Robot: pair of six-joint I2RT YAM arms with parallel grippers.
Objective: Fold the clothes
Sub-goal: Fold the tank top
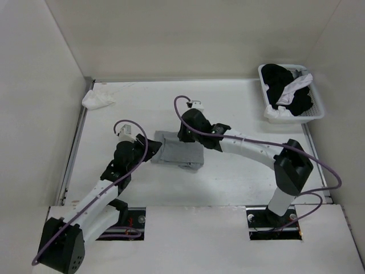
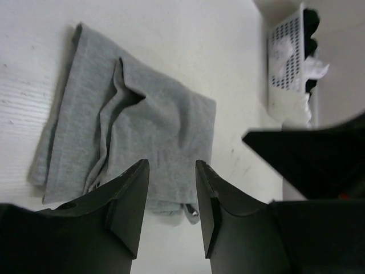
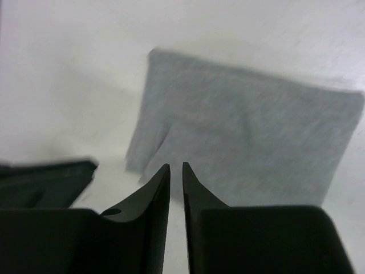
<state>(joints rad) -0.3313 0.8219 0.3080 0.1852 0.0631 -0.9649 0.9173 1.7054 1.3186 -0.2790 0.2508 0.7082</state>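
The grey tank top [image 1: 178, 151] lies in the middle of the surface [image 1: 239, 105], between my two arms. It is folded into a small, thick block. It is soft, thin and light, so I think it will flop and bend when I lift it. The layers may also slide apart. In the left wrist view, one loose edge stands up in a little ridge on top.

I think the best place to take hold is an edge or corner where all the layers meet, pinching them together. My left gripper [image 2: 171, 165] hangs by its left edge, jaws part way apart and holding nothing. My right gripper [image 3: 176, 166] is at the far edge. Its jaws are almost closed, with only a thin slit, and they are empty too.
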